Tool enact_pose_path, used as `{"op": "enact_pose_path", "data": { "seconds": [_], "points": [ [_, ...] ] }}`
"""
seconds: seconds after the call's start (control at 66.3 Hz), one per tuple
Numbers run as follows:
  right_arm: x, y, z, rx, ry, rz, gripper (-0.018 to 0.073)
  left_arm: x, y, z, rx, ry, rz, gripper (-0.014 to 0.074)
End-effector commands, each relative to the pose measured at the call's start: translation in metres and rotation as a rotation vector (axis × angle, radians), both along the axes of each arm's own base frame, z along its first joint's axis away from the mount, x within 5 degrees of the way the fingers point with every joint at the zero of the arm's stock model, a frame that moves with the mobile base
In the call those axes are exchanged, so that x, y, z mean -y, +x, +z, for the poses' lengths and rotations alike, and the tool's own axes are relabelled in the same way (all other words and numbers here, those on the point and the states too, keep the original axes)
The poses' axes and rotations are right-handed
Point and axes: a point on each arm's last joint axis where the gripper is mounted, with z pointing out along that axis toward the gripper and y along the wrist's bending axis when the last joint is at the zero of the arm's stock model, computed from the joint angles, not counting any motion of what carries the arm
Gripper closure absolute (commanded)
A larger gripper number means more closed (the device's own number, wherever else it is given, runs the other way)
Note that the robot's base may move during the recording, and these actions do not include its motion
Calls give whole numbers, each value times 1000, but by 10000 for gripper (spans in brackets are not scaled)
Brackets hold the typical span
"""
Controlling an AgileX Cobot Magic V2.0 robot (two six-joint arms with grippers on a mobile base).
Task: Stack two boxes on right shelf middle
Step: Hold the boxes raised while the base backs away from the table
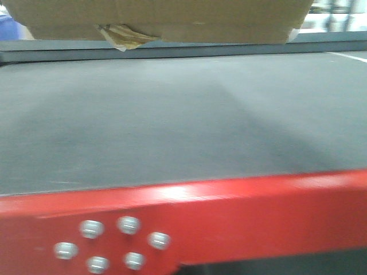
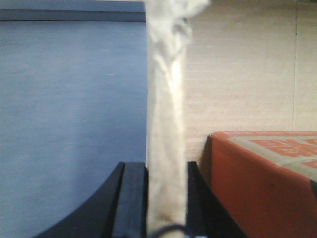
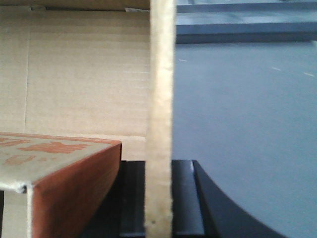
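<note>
Fingers of both arms show only as black stubs at the bottom edge of the wrist views, their roots cut off. The left fingers [image 2: 132, 198] are closed to a narrow gap filled by the box's left wall [image 2: 166, 99], one finger outside the box and one inside. The right fingers [image 3: 185, 198] pinch the box's right wall [image 3: 161, 89] in the same way, pressed against the cardboard on both faces.

Below the box in the front view spreads a dull grey board. Its red front rail [image 1: 258, 212] lies farthest from the box, blurred and cut by the lower edge of the frame.

The box [image 1: 172, 20] is brown corrugated cardboard. It fills the top of the front view with only its lowest strip in frame, and whether its underside touches the board cannot be told.

Inside the box, near each gripped wall, lies an orange-red printed carton [image 2: 257, 183]. Its print is too blurred to read and much of it is out of frame.

Crumpled yellowish tape [image 1: 123, 35] hangs from the box's lower edge toward its left end. Six round bolt heads [image 1: 109, 243] sit in a ring on the rail, well below that end of the box
</note>
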Motion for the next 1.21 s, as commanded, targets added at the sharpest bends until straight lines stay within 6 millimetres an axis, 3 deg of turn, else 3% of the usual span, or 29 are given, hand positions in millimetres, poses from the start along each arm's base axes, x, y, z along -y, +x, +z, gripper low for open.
{"op": "enact_pose_path", "data": {
  "seconds": [0.0, 1.192],
  "points": [
    [8, -6, 12, 71, -34, -17, 715, -6, -5, 9, 48, 13, 15, 708],
    [8, -6, 12, 71, -34, -17, 715, -6, -5, 9, 48, 13, 15, 708]
  ]
}}
